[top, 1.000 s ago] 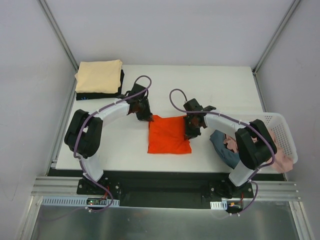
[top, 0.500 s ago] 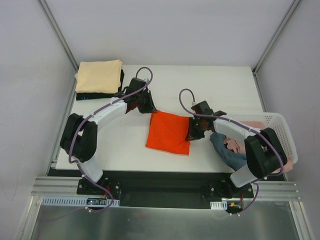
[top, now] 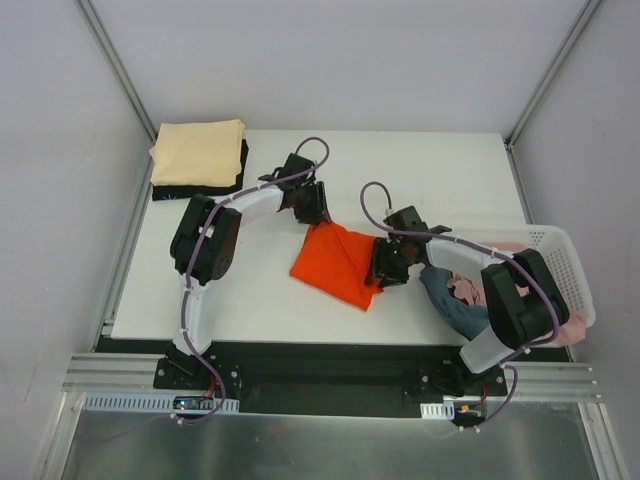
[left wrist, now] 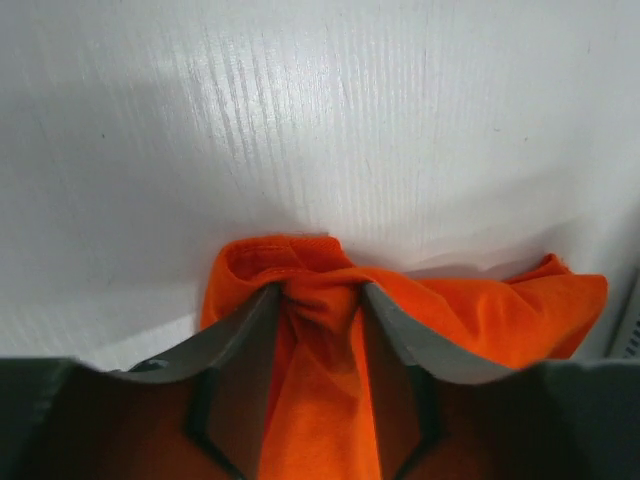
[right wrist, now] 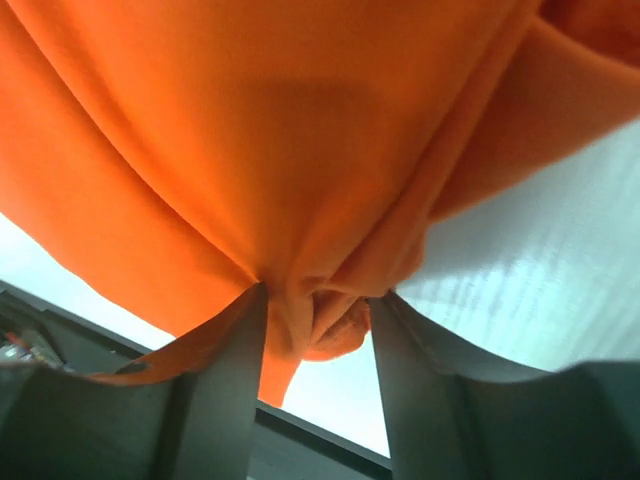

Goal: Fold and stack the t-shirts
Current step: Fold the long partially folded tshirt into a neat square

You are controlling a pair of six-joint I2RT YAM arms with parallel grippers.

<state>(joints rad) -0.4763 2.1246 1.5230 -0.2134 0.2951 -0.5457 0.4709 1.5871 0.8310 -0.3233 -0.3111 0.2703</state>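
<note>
At far left a folded cream t-shirt lies on a black t-shirt, so two look stacked. Mid-table, the left gripper and right gripper are each opening to let go of a bunched edge of the orange-red t-shirt, its fold unfinished. A blue t-shirt and a pink t-shirt wait at the basket.

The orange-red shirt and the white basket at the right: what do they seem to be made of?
The orange-red shirt looks like soft, matte knit cloth, perhaps cotton jersey: it gathers into rounded folds and creases in both wrist views. The white basket looks like moulded plastic: a stiff, even lattice wall with a smooth rim, though its finish is hard to judge from above.
</note>
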